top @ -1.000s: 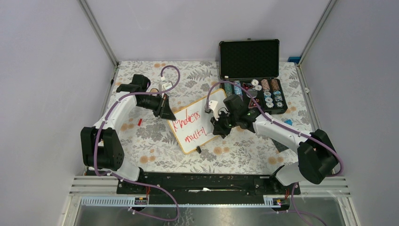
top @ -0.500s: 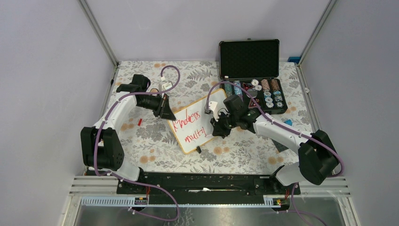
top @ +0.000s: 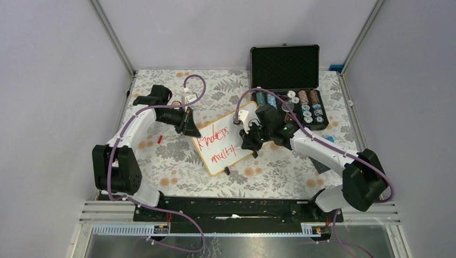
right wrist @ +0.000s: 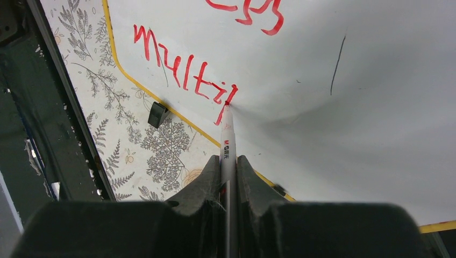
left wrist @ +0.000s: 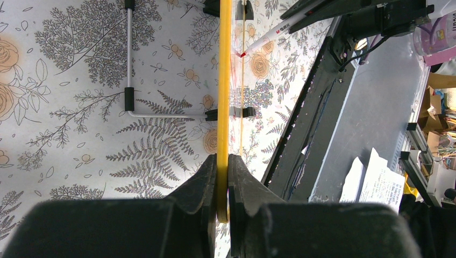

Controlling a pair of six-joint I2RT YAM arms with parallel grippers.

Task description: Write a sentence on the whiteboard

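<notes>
The whiteboard [top: 219, 163] lies tilted on the floral table, its yellowish rim [left wrist: 224, 80] seen edge-on in the left wrist view. My left gripper [top: 192, 128] is shut on the rim at the board's far left corner [left wrist: 222, 161]. The sentence [top: 213, 134] is red lettering in two lines, and the lower line [right wrist: 183, 75] reads about "multi" plus one fresh stroke. My right gripper [top: 249, 144] is shut on a white marker [right wrist: 227, 142]. The marker's red tip touches the board at the end of the lower line.
An open black case [top: 285, 67] with rows of poker chips [top: 306, 105] stands just behind the right arm. A small red piece [top: 159, 138] lies left of the board. The board's black foot [right wrist: 157, 114] and wire stand [left wrist: 129, 80] rest on the cloth.
My right gripper has moved slightly toward the far side with the marker, adding a stroke to the lower line. The left gripper and the board have not moved.
</notes>
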